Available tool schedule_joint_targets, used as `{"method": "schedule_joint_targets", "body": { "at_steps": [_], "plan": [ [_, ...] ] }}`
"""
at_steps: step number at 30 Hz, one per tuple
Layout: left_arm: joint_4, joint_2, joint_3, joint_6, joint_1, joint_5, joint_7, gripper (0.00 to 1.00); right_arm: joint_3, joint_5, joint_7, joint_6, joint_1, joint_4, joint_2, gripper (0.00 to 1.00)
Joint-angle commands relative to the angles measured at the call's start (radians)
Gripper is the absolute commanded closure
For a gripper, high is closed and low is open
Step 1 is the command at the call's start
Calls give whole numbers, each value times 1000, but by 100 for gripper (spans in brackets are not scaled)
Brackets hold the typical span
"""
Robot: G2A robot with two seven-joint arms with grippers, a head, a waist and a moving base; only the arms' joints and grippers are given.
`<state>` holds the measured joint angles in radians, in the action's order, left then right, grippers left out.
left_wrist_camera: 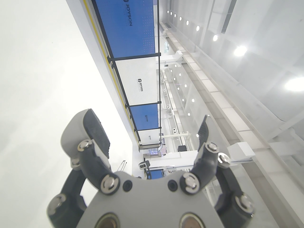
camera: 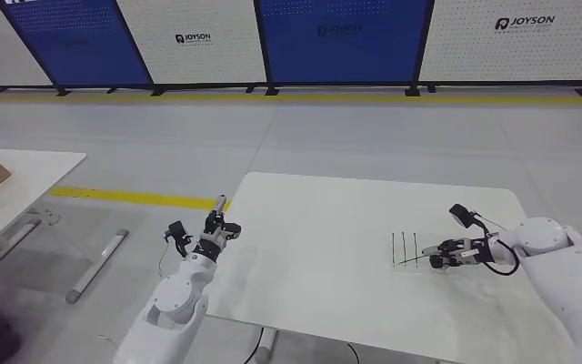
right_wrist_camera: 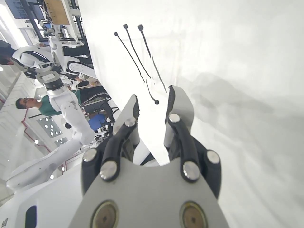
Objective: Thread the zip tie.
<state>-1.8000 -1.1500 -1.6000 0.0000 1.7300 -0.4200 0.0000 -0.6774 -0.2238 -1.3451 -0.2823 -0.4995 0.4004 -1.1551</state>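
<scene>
Four zip ties (right_wrist_camera: 133, 48) lie flat toward the right edge of the table (camera: 318, 237). Three are side by side and a loose tie (right_wrist_camera: 151, 94) sits slanted at their tails. The right gripper (right_wrist_camera: 153, 91) is partly open and empty, lined up on that loose tie's head. The left gripper (left_wrist_camera: 147, 122) is spread and empty at the left edge (well apart, no help yet).

Risks: the thin strap could slip out as the jaws close, or a neighbouring tail could get pinched along with it. Grabbing by the head would also leave the tail flopping for threading.
</scene>
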Motion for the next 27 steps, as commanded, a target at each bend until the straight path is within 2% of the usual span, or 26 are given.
{"method": "schedule_joint_targets", "body": {
  "at_steps": [1, 7, 20, 27],
  "plan": [
    [0, 0, 0, 0, 0, 0, 0, 0, -3, 1, -5, -5, 1, -6, -1, 72],
    [0, 0, 0, 0, 0, 0, 0, 0, -9, 7, -16, -11, 4, -22, -6, 72],
    [0, 0, 0, 0, 0, 0, 0, 0, -28, 11, -35, -23, 13, -51, -12, 98],
    [0, 0, 0, 0, 0, 0, 0, 0, -35, 9, -45, -36, 13, -52, -14, 100]
  ]
}}
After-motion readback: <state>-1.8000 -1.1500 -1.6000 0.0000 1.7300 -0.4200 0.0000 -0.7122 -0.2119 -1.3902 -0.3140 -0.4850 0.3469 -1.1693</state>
